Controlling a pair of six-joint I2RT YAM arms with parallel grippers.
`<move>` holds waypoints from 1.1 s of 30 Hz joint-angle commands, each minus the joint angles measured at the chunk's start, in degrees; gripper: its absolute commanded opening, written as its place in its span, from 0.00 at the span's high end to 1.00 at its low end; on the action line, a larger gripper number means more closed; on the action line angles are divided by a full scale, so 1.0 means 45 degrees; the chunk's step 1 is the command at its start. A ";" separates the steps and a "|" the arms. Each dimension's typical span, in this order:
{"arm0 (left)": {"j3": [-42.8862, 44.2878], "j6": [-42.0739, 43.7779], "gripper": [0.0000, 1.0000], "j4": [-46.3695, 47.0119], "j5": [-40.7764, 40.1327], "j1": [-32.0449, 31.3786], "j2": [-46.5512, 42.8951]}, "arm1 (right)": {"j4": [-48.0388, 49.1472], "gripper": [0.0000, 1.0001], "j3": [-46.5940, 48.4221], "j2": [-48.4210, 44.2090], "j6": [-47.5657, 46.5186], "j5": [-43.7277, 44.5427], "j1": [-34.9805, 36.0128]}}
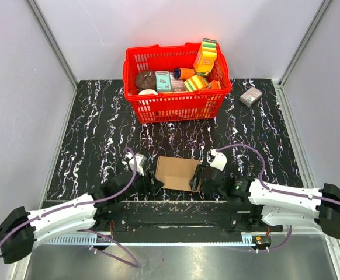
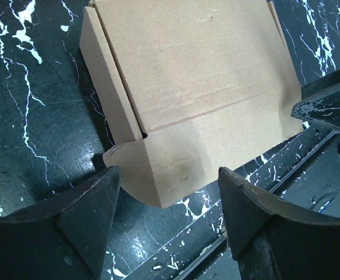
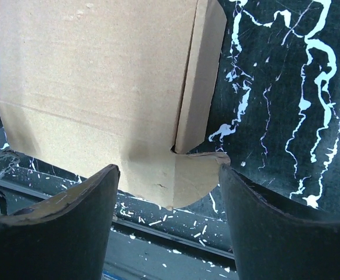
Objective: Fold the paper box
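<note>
Step, I judged: closing the lid's front flap. Left gripper (image 2: 167, 189) and right gripper (image 3: 167, 184) stood apart, empty; box (image 1: 177, 172) lay flat just ahead, near corners between their fingers. Next called for pinching that flap.

The paper box (image 2: 199, 87) ran off the top edge in both wrist views. From above, its right edge lay partly hidden under the right gripper (image 1: 201, 178). Beyond the box, the contents of the red basket (image 1: 173, 106) were mostly clear enough to make out.
</note>
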 commanded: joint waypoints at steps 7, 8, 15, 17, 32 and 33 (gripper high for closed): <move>-0.0114 -0.0099 0.29 0.0974 0.0427 0.0016 -0.0072 | 0.1313 0.29 -0.0364 0.0077 -0.0201 -0.0097 0.0098; -0.0134 -0.0138 0.29 0.1032 0.0467 0.0016 -0.0052 | 0.1372 0.30 -0.0384 0.0077 -0.0201 -0.0175 0.0079; -0.0251 -0.0314 0.34 0.1364 0.0682 0.0016 -0.0072 | 0.1587 0.33 -0.0481 -0.0118 -0.0084 -0.0410 0.0079; -0.0329 -0.0353 0.35 0.1404 0.0701 0.0016 -0.0130 | 0.1606 0.34 -0.0482 -0.0177 -0.0045 -0.0468 0.0079; -0.0407 -0.0412 0.43 0.1619 0.0799 0.0016 -0.0111 | 0.1957 0.42 -0.0716 -0.0138 0.0131 -0.0703 0.0098; -0.0388 -0.0412 0.43 0.1638 0.0819 0.0016 -0.0072 | 0.1977 0.42 -0.0697 -0.0138 0.0131 -0.0722 0.0079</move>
